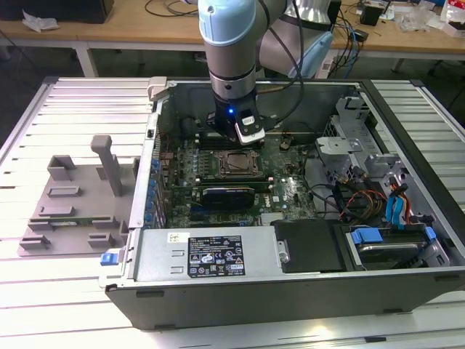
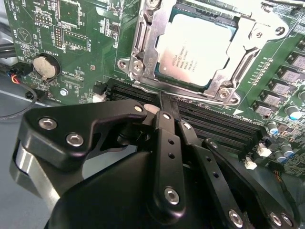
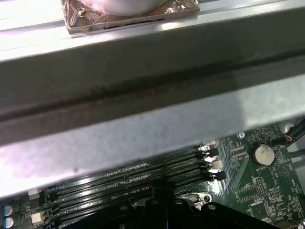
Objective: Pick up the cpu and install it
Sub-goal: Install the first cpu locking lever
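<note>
**Operator:** Gripper (image 2: 164, 102) over the motherboard, fingers drawn together and holding nothing that I can see; in the second wrist view they meet in one narrow black tip above the memory slots (image 2: 214, 125).

**Desk:** And the cpu?

**Operator:** The cpu (image 2: 198, 47) lies flat in its socket, silver top up, inside the steel retention frame (image 2: 143, 43). It sits just beyond my fingertips, apart from them. In the exterior view the same chip (image 1: 234, 164) shows at the middle of the board, below my wrist.

**Desk:** So the job is done?

**Operator:** By my reading, the placing is done: the chip is seated and I hold nothing. Whether the frame is latched down over it, I cannot tell from here.

**Desk:** What surrounds it?

**Operator:** Green motherboard (image 2: 71, 38) with a coin cell battery (image 2: 44, 67) off to one side; the first wrist view catches that battery (image 3: 262, 154) too, past a grey metal wall of the case (image 3: 143, 129). The computer case (image 1: 290, 291) lies open on a slatted metal table (image 1: 73, 102). A grey plastic fixture (image 1: 69, 203) rests on the slats at the exterior view's left. Behind, a wooden bench (image 1: 145, 33) carries cables.
</note>
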Robot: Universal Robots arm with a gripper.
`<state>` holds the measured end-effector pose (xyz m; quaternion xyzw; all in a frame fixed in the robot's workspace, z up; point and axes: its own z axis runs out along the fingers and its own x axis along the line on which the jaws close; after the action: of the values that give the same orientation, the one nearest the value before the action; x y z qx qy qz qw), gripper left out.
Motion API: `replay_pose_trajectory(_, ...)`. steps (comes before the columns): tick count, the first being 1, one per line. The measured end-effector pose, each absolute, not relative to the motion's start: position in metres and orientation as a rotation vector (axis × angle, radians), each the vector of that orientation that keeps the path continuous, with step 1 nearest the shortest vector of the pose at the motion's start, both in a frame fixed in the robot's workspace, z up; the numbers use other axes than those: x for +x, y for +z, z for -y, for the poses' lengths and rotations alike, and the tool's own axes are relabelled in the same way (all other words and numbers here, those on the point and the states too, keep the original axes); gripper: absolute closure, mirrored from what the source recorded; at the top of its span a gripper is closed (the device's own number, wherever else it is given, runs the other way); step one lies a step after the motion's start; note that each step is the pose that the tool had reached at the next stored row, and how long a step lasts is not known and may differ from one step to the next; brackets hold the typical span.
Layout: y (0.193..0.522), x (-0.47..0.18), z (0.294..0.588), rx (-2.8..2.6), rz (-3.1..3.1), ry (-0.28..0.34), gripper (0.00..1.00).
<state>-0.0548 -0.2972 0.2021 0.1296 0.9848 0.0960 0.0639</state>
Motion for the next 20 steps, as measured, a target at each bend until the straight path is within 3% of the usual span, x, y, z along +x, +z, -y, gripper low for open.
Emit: replay_pose_trajectory(20, 0.2061, -0.0548, 0.2973, 0.393, -2.974, 0.310, 0.89)
